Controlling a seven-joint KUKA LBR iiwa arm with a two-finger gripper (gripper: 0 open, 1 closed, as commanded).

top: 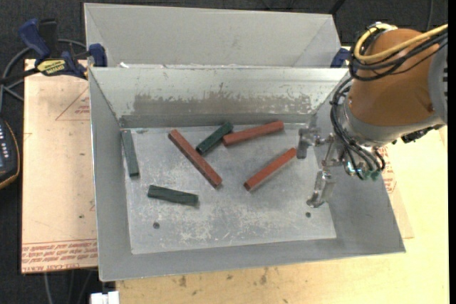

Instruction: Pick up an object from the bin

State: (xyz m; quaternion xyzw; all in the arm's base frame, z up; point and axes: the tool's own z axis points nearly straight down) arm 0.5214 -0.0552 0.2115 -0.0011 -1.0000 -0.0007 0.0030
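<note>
Reaching in from the right, the arm is bent down over the right side of the grey bin. The gripper is held low near the floor, and its two fingers are spread wide apart, one nearer the back wall and one nearer the front.

Just to its left a red-brown bar is laid flat. Its long side is slanted, from low on the left up to the right, and its high end is close to the back finger but not touching. Bare floor is left in front of this bar and under the gripper.

Further left, a long red-brown bar, a dark green bar and a top red-brown bar are bunched together. A grey-green bar is laid along the left wall, with a second dark green bar near it.
</note>
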